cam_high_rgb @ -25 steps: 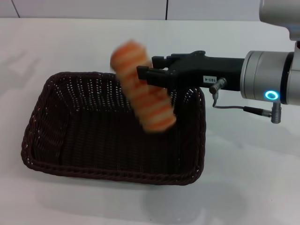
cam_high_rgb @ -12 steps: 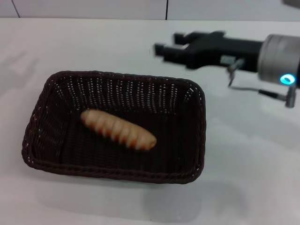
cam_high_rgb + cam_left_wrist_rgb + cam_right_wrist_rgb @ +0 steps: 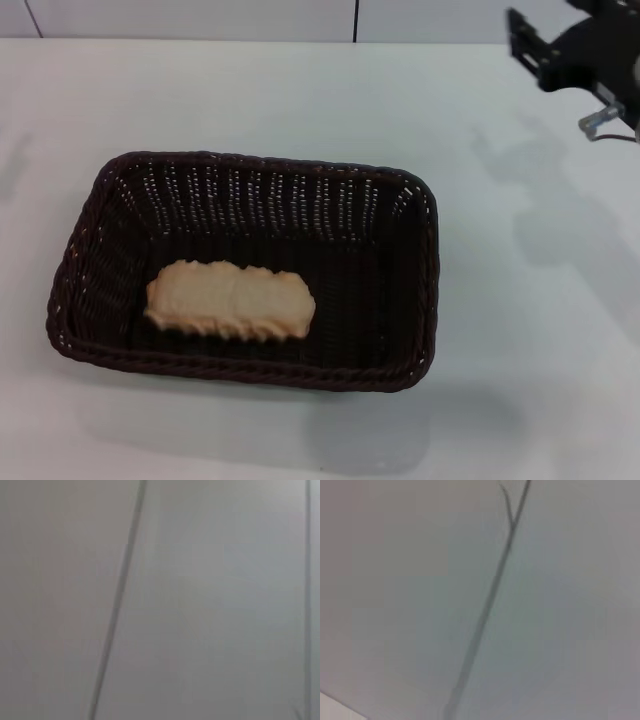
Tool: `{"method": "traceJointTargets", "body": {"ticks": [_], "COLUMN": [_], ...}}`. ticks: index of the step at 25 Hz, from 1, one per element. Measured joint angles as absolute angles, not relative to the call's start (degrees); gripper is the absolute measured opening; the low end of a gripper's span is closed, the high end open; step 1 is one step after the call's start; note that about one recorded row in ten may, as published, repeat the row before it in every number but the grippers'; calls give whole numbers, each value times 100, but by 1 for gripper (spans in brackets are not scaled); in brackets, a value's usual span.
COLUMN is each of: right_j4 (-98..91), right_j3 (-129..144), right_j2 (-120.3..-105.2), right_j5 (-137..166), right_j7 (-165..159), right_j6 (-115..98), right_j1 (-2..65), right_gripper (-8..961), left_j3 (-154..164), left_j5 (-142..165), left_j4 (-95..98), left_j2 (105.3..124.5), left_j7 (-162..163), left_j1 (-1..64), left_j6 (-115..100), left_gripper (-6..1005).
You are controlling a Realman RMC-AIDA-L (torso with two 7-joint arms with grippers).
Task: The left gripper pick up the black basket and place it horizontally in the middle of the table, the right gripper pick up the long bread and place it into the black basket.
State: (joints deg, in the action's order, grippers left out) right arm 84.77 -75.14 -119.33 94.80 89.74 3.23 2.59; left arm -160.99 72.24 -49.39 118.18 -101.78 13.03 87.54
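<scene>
The black basket (image 3: 428,262) lies lengthwise on the white table (image 3: 520,330), a little left of centre in the head view. The long bread (image 3: 230,300) rests flat on the basket floor near its front left, pale plain side up. My right gripper (image 3: 548,22) is high at the far right corner, well away from the basket, open with nothing in it and partly cut off by the frame edge. The left gripper does not show in any view. Both wrist views show only a plain grey surface with a dark seam.
A grey wall with a vertical seam (image 3: 356,20) runs along the table's far edge. The right arm's shadow (image 3: 545,200) falls on the table to the right of the basket.
The bread dropped from the right gripper into the basket and rolled onto its pale side. The right gripper pulled back up and to the right.
</scene>
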Motion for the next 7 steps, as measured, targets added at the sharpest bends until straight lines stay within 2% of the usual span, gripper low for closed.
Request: {"method": "traceJointTargets", "body": {"ticks": [7], "right_j4": [7666], "right_j3": [-7126], "right_j2": [-11919], "right_j5": [9720], "right_j7": [9078], "right_j6": [-1531], "right_j1": [812], "right_gripper": [608], "left_j3": [-16108], "left_j5": [6763], "left_j4": [-3487], "left_j2": [11835], "left_j7": [-12259], "left_j1": [1283], "left_j6": [8562], "left_gripper": [451]}}
